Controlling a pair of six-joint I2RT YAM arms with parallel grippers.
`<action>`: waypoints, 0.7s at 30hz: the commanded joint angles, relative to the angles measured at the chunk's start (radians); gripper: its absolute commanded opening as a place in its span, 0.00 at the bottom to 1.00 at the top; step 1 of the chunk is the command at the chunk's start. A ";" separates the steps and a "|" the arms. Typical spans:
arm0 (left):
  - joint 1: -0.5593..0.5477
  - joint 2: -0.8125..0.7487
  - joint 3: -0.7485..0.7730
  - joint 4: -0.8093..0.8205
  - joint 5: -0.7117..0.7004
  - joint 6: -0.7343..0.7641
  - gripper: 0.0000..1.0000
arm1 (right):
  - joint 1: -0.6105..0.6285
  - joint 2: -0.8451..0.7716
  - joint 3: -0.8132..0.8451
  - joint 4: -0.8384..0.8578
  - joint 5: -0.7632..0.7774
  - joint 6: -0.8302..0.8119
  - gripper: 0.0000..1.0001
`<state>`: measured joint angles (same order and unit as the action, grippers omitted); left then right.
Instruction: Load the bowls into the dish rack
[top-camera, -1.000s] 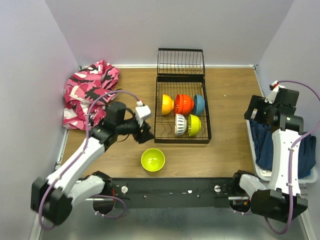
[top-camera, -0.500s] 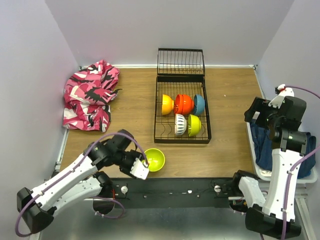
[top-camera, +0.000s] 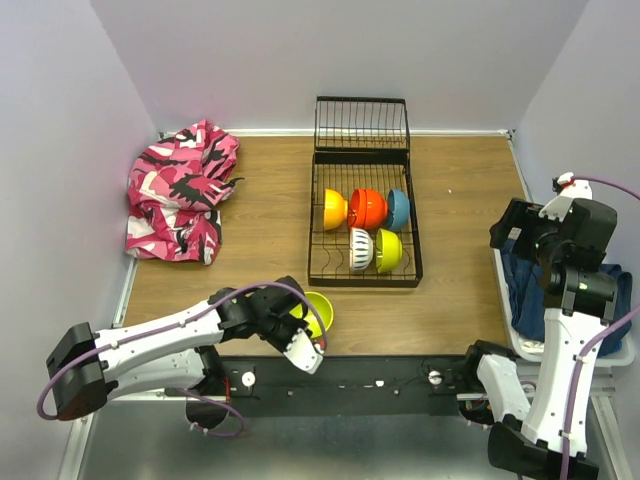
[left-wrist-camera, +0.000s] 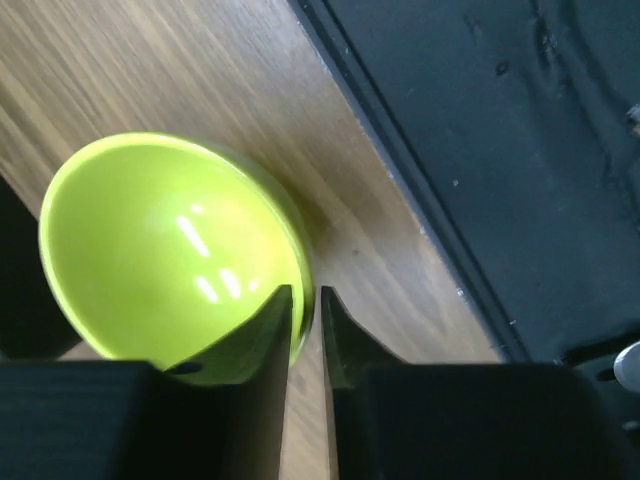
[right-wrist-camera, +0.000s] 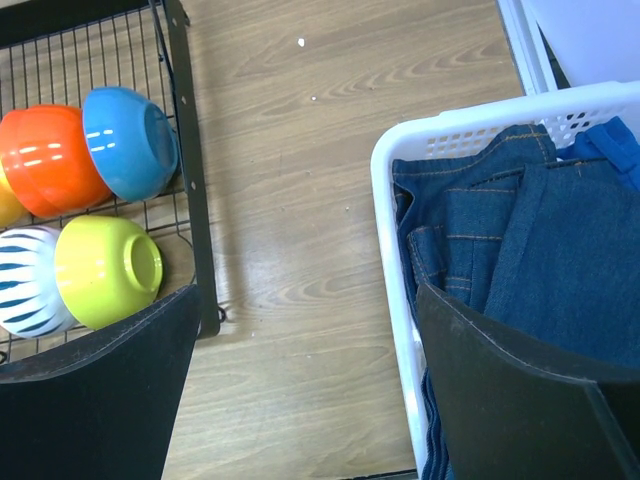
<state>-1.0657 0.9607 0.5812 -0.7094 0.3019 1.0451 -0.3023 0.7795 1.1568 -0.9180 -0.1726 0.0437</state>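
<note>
A lime green bowl (top-camera: 319, 311) sits on the table near the front edge. In the left wrist view (left-wrist-camera: 160, 240) its rim lies between my fingers. My left gripper (top-camera: 310, 328) (left-wrist-camera: 305, 297) is shut on that rim, one finger inside the bowl and one outside. The black wire dish rack (top-camera: 315, 200) (right-wrist-camera: 186, 150) holds an orange bowl (top-camera: 335, 209), an orange-red bowl (top-camera: 367, 208) (right-wrist-camera: 50, 160), a blue bowl (top-camera: 398, 209) (right-wrist-camera: 128, 140), a white striped bowl (top-camera: 361, 250) (right-wrist-camera: 25, 280) and a second lime bowl (top-camera: 388, 250) (right-wrist-camera: 108, 270). My right gripper (top-camera: 516, 226) (right-wrist-camera: 305, 300) is open and empty, high over the table beside the basket.
A white basket (top-camera: 505, 290) (right-wrist-camera: 400, 160) of blue denim stands at the right edge. A pink camouflage cloth (top-camera: 180, 190) lies at the back left. The black base rail (top-camera: 400, 375) (left-wrist-camera: 500, 150) runs along the front edge, close to the held bowl.
My left arm swung from beside the rack's left side down to the front edge and closed on the lime bowl's rim. The bowl shifted slightly. The right arm moved a little.
</note>
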 joint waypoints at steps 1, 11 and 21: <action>-0.014 0.007 0.035 -0.024 0.012 -0.013 0.09 | -0.004 0.000 0.023 -0.021 0.001 -0.011 0.96; -0.014 -0.013 0.331 -0.297 0.190 -0.126 0.00 | -0.006 0.029 0.015 -0.010 -0.021 -0.021 0.96; 0.269 0.191 0.491 0.319 0.314 -0.929 0.00 | -0.006 0.110 0.015 0.015 -0.030 0.013 0.96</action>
<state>-0.9657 1.0523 1.0679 -0.7269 0.5087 0.5728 -0.3023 0.8543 1.1568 -0.9195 -0.1814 0.0376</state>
